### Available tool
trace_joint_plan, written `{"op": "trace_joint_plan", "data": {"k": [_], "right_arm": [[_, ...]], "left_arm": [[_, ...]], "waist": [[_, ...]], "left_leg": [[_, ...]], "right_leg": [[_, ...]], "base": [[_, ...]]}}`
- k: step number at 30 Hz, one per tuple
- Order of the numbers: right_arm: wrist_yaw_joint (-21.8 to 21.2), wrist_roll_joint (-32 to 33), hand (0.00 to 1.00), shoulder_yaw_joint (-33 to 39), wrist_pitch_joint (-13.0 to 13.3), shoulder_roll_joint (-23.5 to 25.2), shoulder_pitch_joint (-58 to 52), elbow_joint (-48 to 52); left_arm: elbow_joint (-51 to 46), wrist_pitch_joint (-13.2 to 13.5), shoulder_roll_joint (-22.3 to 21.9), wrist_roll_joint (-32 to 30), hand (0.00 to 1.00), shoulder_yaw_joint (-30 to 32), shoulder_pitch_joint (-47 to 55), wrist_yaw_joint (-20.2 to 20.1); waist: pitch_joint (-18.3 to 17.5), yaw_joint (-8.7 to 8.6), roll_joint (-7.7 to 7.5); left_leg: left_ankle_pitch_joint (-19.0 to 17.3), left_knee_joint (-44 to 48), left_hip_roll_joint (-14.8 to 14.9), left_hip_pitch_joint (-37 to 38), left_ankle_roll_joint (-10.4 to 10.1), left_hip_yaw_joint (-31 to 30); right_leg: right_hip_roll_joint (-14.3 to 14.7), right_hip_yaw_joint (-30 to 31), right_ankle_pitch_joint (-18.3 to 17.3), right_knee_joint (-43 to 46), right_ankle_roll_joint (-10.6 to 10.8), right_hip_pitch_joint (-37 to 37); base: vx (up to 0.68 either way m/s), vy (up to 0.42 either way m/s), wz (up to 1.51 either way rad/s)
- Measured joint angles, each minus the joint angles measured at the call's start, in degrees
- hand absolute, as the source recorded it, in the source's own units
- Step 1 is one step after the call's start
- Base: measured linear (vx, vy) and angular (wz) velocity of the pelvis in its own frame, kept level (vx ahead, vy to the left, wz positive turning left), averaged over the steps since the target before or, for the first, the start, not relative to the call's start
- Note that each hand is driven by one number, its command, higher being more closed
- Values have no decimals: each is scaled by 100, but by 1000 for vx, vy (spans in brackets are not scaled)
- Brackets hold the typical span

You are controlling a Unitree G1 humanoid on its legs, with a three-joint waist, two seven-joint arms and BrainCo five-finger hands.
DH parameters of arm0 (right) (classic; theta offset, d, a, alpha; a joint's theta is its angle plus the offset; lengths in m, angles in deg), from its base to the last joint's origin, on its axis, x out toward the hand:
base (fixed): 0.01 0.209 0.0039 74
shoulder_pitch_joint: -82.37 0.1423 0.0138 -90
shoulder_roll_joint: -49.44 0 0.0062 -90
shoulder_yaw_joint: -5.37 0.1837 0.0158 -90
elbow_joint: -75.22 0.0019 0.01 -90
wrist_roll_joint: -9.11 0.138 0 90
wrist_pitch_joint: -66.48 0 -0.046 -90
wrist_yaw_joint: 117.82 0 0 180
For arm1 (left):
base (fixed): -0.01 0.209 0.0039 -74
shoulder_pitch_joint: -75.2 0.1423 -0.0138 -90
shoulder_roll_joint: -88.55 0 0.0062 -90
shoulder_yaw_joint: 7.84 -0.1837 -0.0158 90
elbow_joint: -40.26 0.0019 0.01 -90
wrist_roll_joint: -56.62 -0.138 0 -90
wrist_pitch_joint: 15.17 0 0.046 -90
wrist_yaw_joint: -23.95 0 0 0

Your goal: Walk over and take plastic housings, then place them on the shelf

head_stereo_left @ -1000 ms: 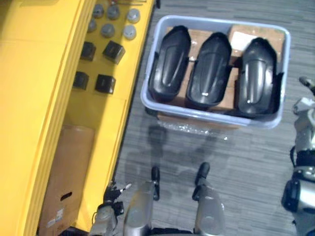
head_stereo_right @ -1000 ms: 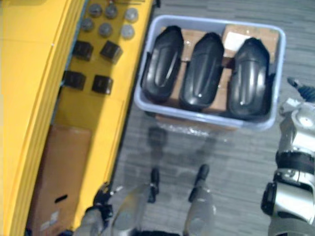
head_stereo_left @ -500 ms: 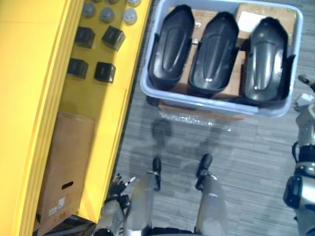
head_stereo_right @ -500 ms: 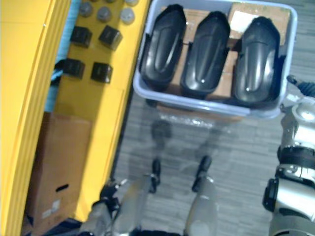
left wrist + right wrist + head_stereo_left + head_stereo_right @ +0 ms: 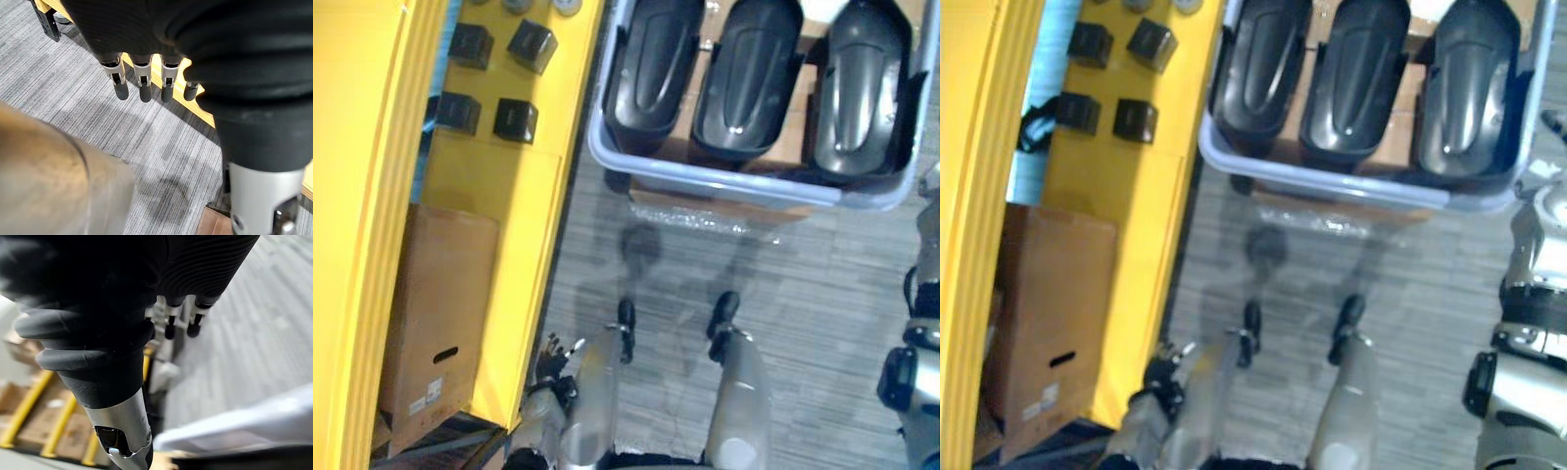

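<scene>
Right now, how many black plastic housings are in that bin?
3 in the pale bin, side by side: left housing, middle housing, right housing. Others could hide underneath.

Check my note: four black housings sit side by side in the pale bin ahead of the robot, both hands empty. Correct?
Not four: the left eye view shows three black housings side by side in the pale bin. The rest holds: the left hand and right hand hold nothing.
</scene>
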Motion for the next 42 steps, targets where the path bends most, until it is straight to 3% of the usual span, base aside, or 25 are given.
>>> {"op": "trace_joint_plan", "data": {"k": [1,7,14,18,31,32,42], "right_arm": [[83,-99,0,5,134,-25,13,201],[49,-143,0,0,109,-24,15,219],[-210,-11,0,-59,-341,-22,170,3],[-364,95,0,-76,-487,-33,372,-296],[-836,99,0,-469,-955,-274,441,-783],[-853,99,100,-512,-984,-333,502,-904],[-1153,105,100,-677,-1489,-650,688,-1392]], "left_arm": [[-15,11,0,0,0,0,0,-1],[-15,37,2,12,0,1,0,-3],[-3,105,-30,181,0,-3,-2,-14],[39,180,-53,187,0,-10,-8,-15],[7,242,-79,642,0,1,-4,-116],[-13,241,-89,644,0,-7,-6,-135],[-50,242,-126,856,0,3,-5,-155]], "waist": [[-1,-11,10],[-2,1,12],[25,12,84],[62,24,159],[54,150,195],[78,154,246],[73,232,288]], "left_leg": [[-3,62,-8,-78,4,5],[-10,156,0,-197,12,-4],[-22,267,18,-339,4,9],[-61,412,25,-472,16,8],[-142,781,42,-934,69,-4],[-152,834,35,-977,81,-12],[-226,1078,39,-1172,133,-18]], "right_leg": [[-38,17,-5,54,-2,-79],[-47,23,-22,129,-22,-180],[-48,87,-29,263,-37,-349],[-51,135,-42,380,-48,-484],[-94,163,-59,588,-50,-869],[-109,148,-58,609,-48,-876],[-130,165,-48,713,-29,-1001]], "base": [[0,0,0],[0,0,0],[1,2,0],[1,4,-1],[0,25,-1],[4,60,5],[-2,40,0]]}}
